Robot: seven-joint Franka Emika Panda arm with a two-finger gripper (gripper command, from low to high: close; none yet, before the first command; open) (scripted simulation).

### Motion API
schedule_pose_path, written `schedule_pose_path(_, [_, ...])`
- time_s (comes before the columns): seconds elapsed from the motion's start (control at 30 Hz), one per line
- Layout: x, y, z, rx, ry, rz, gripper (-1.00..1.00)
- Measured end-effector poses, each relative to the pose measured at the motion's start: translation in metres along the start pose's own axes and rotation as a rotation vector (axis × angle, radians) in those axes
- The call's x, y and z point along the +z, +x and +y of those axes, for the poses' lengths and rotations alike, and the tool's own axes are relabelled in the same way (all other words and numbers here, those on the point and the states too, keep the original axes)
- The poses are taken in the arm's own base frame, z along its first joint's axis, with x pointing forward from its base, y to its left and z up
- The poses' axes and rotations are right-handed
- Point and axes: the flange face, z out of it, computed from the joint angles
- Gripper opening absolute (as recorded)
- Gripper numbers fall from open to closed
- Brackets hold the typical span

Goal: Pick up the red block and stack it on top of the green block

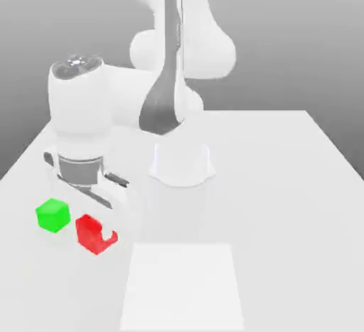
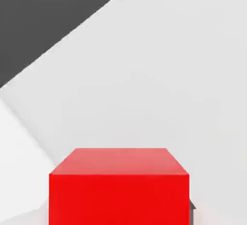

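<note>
The claw (image 1: 98, 232) is closed on the red block (image 1: 93, 234), its jaws drawn in against the cube's sides. A pale fingertip covers part of the block toward the exterior view's right, so the red shape looks notched there, with a small piece of its lower corner showing past the fingertip. Whether the block's underside touches the tabletop (image 1: 284, 217) or is slightly raised, I cannot tell.

The red block is over the part of the tabletop toward the exterior view's left, nearer the left edge than the right one and well apart from the far edge. The green block (image 1: 53, 215) sits just beside it, closer to the tabletop's left edge and a little farther from the near edge. A narrow gap shows between the two cubes, and the green one has nothing on top of it.

The white arm (image 1: 128, 96) comes across from its base (image 1: 182, 165), bends down at the exterior view's left, and carries the hand low over the cubes. The hand's white body slants above the red block. The base stands near the middle of the tabletop's width, toward the far edge. A paler rectangular patch (image 1: 183, 286) lies near the middle of the near edge, apart from both cubes. In the hand view, the red block appears large and close, one face turned squarely to the camera and a lighter face above it.
</note>
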Motion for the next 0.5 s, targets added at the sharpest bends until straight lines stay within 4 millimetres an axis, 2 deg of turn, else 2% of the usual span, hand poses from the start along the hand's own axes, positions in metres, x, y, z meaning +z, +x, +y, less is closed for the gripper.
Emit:
schedule_pose_path(0.13, [-0.006, 0.045, 0.032, 0.293, -0.002, 0.000, -1.00])
schedule_pose_path(0.33, [-0.012, 0.097, 0.088, 0.724, -0.004, -0.010, -1.00])
schedule_pose_path(0.43, [-0.011, 0.117, 0.116, 0.922, -0.005, -0.018, -1.00])
schedule_pose_path(0.5, [0.003, 0.121, 0.120, 0.956, -0.004, -0.022, -1.00])
